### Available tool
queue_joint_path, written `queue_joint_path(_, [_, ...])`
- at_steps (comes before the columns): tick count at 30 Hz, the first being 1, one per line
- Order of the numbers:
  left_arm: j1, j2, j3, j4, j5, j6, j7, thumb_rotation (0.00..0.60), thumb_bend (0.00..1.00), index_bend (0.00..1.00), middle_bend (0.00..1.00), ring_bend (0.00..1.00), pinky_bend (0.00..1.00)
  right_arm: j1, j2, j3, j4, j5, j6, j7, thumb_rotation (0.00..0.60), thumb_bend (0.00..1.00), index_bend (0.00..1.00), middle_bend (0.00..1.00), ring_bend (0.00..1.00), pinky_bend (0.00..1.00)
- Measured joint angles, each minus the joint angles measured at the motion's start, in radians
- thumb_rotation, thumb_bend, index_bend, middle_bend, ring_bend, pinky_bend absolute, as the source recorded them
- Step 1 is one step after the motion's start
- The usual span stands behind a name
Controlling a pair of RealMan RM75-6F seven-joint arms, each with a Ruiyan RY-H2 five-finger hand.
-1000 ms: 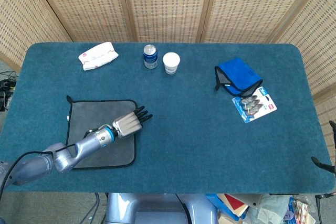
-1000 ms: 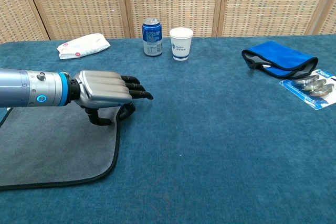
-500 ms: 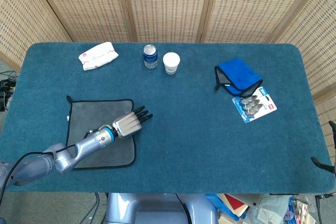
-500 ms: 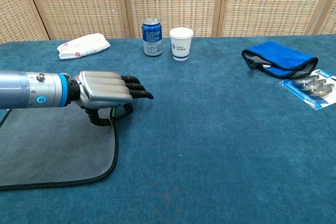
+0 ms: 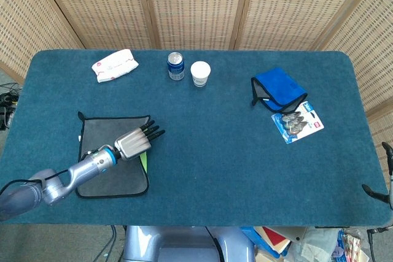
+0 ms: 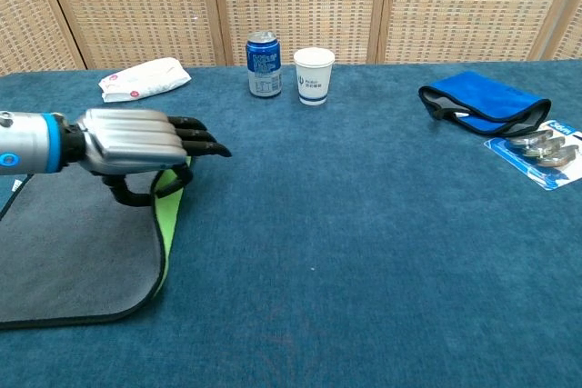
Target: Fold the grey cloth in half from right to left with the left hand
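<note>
The grey cloth with black trim lies on the blue table near its front left corner, and the chest view also shows the cloth. My left hand grips the cloth's right edge and holds it raised off the table. The lifted strip shows a lime green underside, a thin sliver in the head view. In the chest view the left hand has its upper fingers stretched out to the right while the thumb curls under the edge. Only dark tips at the head view's right edge may be my right hand.
At the back stand a blue can and a white paper cup. A white packet lies back left. A folded blue cloth and a blister pack lie at the right.
My left hand has closed on the cloth's right edge, lifted it and drawn it leftward. The edge now curls up and shows its green underside.
</note>
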Motion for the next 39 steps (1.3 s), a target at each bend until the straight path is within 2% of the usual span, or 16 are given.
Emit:
queue_joint_path(7, [0.081,0.037,0.052,0.040,0.023,0.082,-0.079,0.600,0.41,0.64,0.00,0.00,0.00,0.000,-0.002,-0.005,-0.010,-0.011,0.006,-0.012,0.600,0.00,0.05,0.00,0.00,0.00])
queue_joint_path(15, [0.151,0.036,0.103,0.180,0.061,0.170,-0.184,0.600,0.41,0.64,0.00,0.00,0.00,0.003,-0.008,-0.007,-0.011,-0.017,0.008,-0.027,0.600,0.00,0.05,0.00,0.00,0.00])
queue_joint_path(29, [0.224,0.006,0.152,0.344,0.109,0.234,-0.299,0.600,0.41,0.64,0.00,0.00,0.00,0.004,-0.015,-0.010,-0.016,-0.020,0.012,-0.046,0.600,0.00,0.05,0.00,0.00,0.00])
queue_joint_path(39, [0.251,0.005,0.160,0.402,0.113,0.242,-0.305,0.600,0.41,0.64,0.00,0.00,0.00,0.003,-0.014,-0.012,-0.018,-0.024,0.014,-0.045,0.600,0.00,0.05,0.00,0.00,0.00])
